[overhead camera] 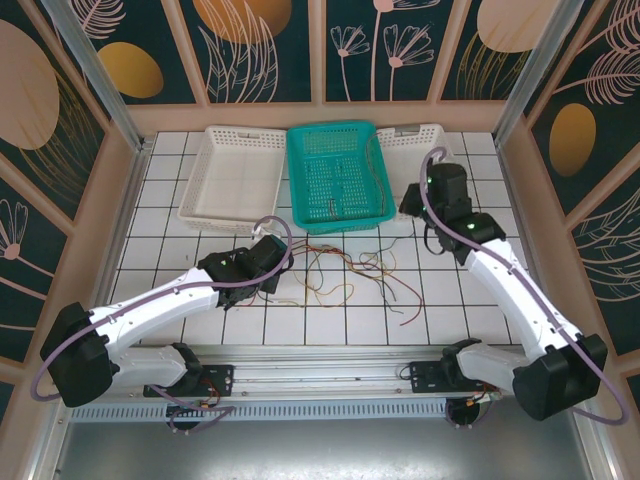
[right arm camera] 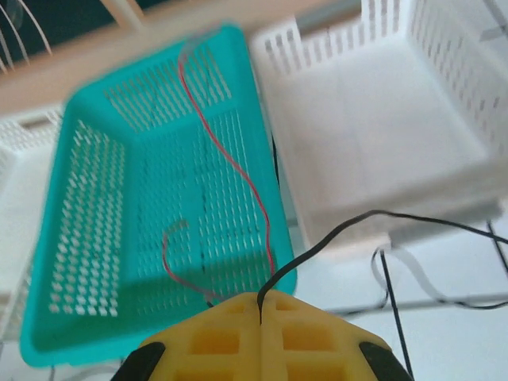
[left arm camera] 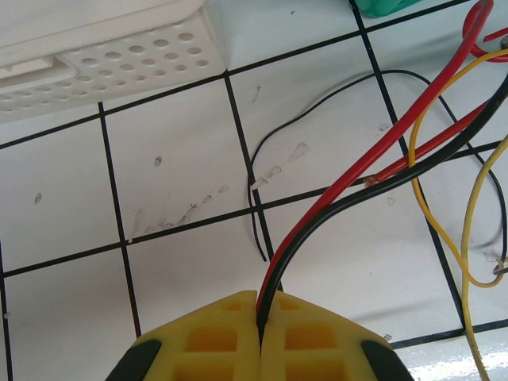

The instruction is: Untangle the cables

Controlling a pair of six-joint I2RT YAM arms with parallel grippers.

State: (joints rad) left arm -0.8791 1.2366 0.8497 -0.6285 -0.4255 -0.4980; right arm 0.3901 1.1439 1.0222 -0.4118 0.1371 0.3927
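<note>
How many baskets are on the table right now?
3: a white basket far left, a teal basket in the middle, and a second white basket on its right, partly hidden by the right arm.

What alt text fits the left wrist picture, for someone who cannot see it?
The left gripper, shut at the bottom edge, pinches a red cable and a black cable that run up-right over a white tiled table. Yellow cables loop at right, a thinner black cable curves mid-frame, and a white perforated basket sits top left.
</note>
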